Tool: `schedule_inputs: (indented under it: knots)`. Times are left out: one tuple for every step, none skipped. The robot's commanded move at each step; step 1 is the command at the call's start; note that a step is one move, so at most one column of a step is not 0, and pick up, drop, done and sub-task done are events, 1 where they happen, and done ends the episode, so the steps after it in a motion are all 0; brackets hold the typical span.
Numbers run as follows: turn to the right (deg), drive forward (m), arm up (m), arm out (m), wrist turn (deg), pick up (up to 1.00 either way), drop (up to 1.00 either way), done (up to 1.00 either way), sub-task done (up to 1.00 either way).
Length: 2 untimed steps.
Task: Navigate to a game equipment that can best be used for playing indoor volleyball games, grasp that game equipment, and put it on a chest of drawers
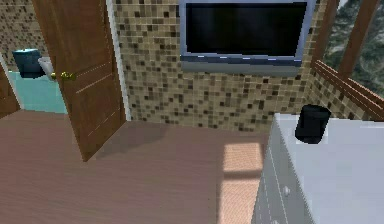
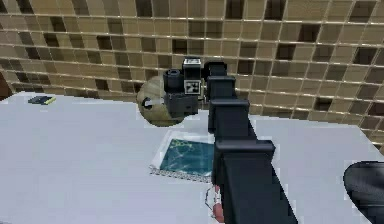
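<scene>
Fingers (image 2: 163,92) at ball (image 2: 150,108) by white top's (image 2: 80,150) far edge; whether holding, cannot tell; floor (image 1: 130,170) open

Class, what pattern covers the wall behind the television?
Wall: brown, tan and black mosaic tiles; clearest in forward view.

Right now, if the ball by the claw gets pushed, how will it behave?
The ball is round, so it would probably roll on the flat white top. The tiled wall close behind it might stop it. It looks like a sports ball, so likely light.

wall tv (image 1: 243,35), wooden door (image 1: 88,70), black cup (image 1: 312,124)
</scene>
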Motion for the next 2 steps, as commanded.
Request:
schedule_inputs:
  knots:
    - [0.0,0.0,0.0,-0.1,0.0,0.0,0.0,0.0,0.0]
    - [0.0,0.0,0.0,0.0,0.0,0.0,0.0,1.0,0.0]
